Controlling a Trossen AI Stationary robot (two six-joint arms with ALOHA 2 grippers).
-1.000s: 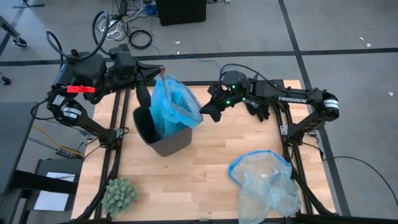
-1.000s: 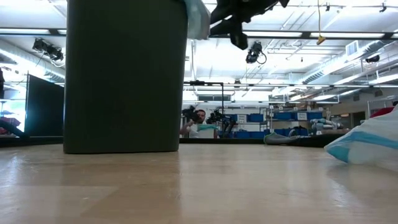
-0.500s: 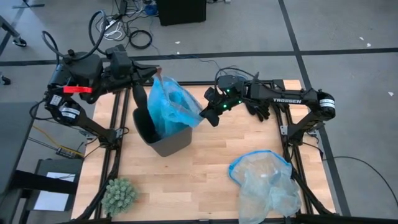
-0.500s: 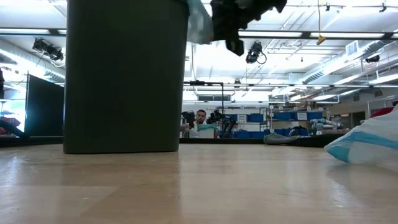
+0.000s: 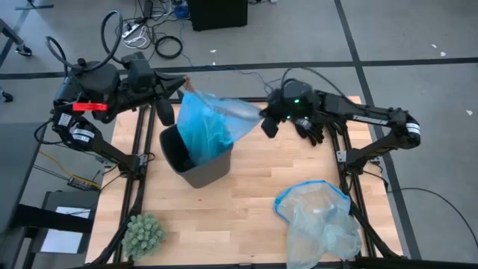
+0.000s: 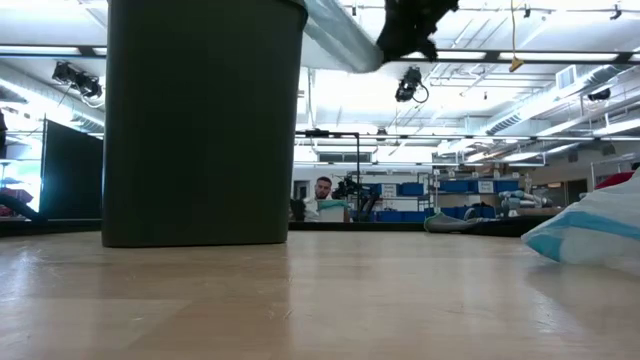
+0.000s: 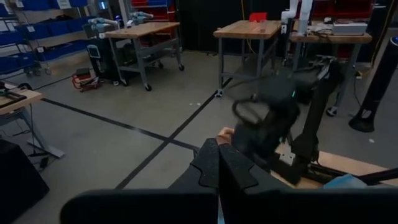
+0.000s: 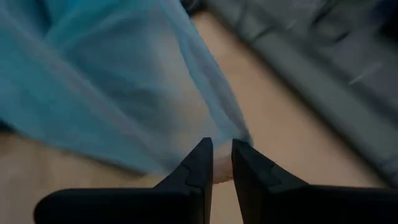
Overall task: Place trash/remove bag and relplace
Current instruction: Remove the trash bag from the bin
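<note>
Robot arms stretching a blue bin liner over a dark bin.

Nearest, a pale plastic bag point(image 5: 320, 220) and a green spiky ball point(image 5: 143, 233) lie unused at the table's front edge. Mid-table stands the bin point(image 5: 196, 166), with the bag point(image 5: 213, 125) rising from its mouth. The right gripper point(image 5: 267, 121), fingers pinched on the liner's edge, draws it taut toward the right arm's side, seemingly to spread it over the rim. At the far side, the left gripper point(image 5: 184, 84), clenched, appears to hold the opposite edge as an anchor. No trash is visible.
</note>
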